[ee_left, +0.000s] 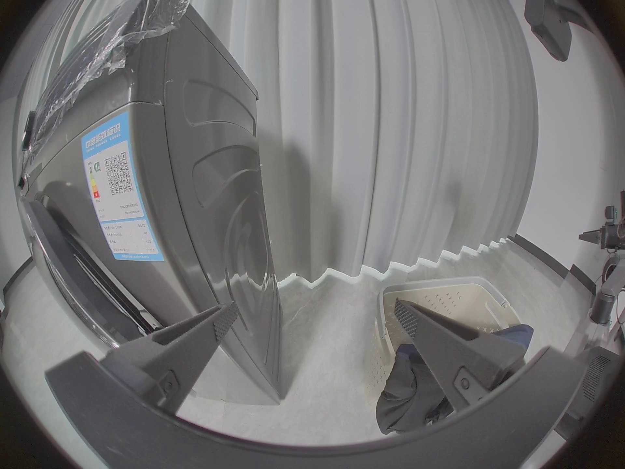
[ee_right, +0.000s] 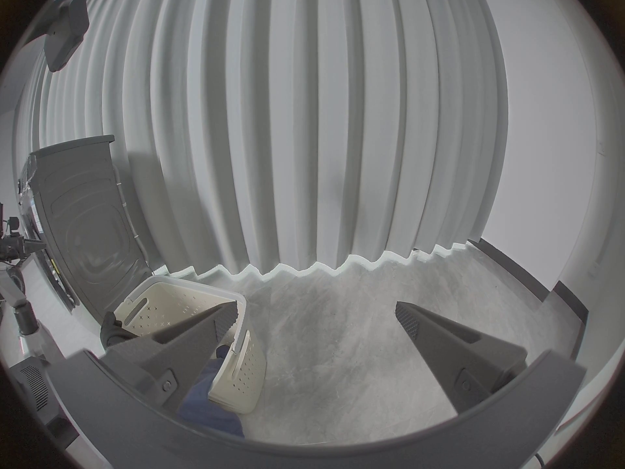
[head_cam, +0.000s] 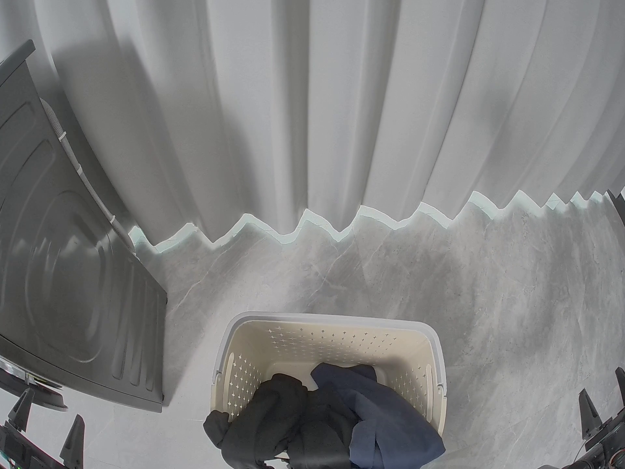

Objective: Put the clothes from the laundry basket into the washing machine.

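A cream perforated laundry basket [head_cam: 329, 343] stands on the floor at the bottom centre of the head view. A black garment [head_cam: 267, 425] spills over its near left rim, with a navy blue garment [head_cam: 384, 421] beside it. The grey washing machine [head_cam: 71, 281] stands to the basket's left, with its side panel facing the basket. My left gripper [head_cam: 51, 412] hangs open in front of the machine, left of the basket. My right gripper [head_cam: 602, 389] is open over bare floor to the right. In the left wrist view the open gripper [ee_left: 312, 311] frames the machine [ee_left: 195, 197] and the basket [ee_left: 449, 298]. The right wrist view shows the open gripper [ee_right: 316, 311] and the basket [ee_right: 169, 301].
A long white pleated curtain [head_cam: 338, 99] hangs behind the basket and machine down to the floor. The grey marble floor [head_cam: 508, 307] is bare to the right of the basket. A corrugated hose [head_cam: 78, 164] runs down the machine's back edge.
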Available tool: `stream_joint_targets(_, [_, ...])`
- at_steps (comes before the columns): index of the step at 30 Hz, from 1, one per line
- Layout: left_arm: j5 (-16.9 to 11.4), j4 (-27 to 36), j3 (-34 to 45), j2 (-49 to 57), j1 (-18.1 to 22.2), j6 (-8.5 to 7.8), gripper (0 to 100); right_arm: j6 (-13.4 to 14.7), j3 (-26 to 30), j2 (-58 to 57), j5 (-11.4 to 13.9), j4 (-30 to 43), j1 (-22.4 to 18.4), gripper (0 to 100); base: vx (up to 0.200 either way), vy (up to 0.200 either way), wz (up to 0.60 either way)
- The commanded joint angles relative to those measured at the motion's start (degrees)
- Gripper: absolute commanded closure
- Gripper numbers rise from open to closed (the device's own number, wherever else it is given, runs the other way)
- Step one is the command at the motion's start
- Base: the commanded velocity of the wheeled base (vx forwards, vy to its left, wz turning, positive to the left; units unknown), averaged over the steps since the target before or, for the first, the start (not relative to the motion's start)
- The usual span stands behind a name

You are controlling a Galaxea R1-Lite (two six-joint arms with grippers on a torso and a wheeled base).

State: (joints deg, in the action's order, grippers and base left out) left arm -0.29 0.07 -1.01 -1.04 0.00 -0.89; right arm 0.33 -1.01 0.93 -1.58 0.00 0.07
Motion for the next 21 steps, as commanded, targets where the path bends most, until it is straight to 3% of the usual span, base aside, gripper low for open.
stream_joint_targets(1, [-0.1,0.0,1.0,0.7,0.0,0.01,0,0.0,1.0,-0.4,0.0,0.0,0.0,0,0.200,0.000,0.00])
stream_joint_targets(5, [0.0,0.0,1.0,0.7,0.0,0.01,0,0.0,1.0,-0.4,0.0,0.0,0.0,0,0.200,0.000,0.00])
stream_joint_targets(17, [-0.1,0.0,1.0,0.7,0.0,0.01,0,0.0,1.0,-0.4,0.0,0.0,0.0,0,0.000,0.000,0.00])
stream_joint_targets(21, [-0.1,0.0,1.0,0.7,0.0,0.01,0,0.0,1.0,-0.4,0.0,0.0,0.0,0,0.200,0.000,0.00])
